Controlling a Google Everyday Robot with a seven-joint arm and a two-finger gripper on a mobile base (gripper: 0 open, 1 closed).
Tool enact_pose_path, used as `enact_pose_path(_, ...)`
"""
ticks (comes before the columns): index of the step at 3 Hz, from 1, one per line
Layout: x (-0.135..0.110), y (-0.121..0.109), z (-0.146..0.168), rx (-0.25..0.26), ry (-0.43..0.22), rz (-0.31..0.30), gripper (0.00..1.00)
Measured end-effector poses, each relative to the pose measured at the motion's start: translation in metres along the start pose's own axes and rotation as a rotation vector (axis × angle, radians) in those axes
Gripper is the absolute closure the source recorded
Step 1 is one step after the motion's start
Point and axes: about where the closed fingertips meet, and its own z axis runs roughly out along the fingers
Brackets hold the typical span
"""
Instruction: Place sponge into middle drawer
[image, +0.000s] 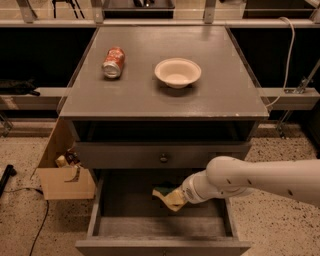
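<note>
The middle drawer (125, 220) is pulled open below the closed drawer front with the round knob (163, 158). Its grey floor and low side walls show. My gripper (176, 198) reaches into it from the right at the end of the white arm (250, 182). It is shut on the sponge (166, 195), which has a dark green face over pale yellow foam. The sponge hangs tilted just above the drawer floor, near the middle of the drawer. The sponge hides most of the gripper's fingers.
On the cabinet top lie a red soda can (113, 62) on its side and a white bowl (177, 72). An open cardboard box (65, 172) stands on the floor to the left of the cabinet. A black cable (35, 230) runs over the speckled floor.
</note>
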Motion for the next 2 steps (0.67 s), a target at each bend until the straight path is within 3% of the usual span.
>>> enact_pose_path(1, -0.0054, 0.0049, -0.0073, 0.008, -0.018, -0.024, 1.00)
enact_pose_path(2, -0.0036, -0.0046, 0.0014, 0.017, -0.010, -0.008, 1.00)
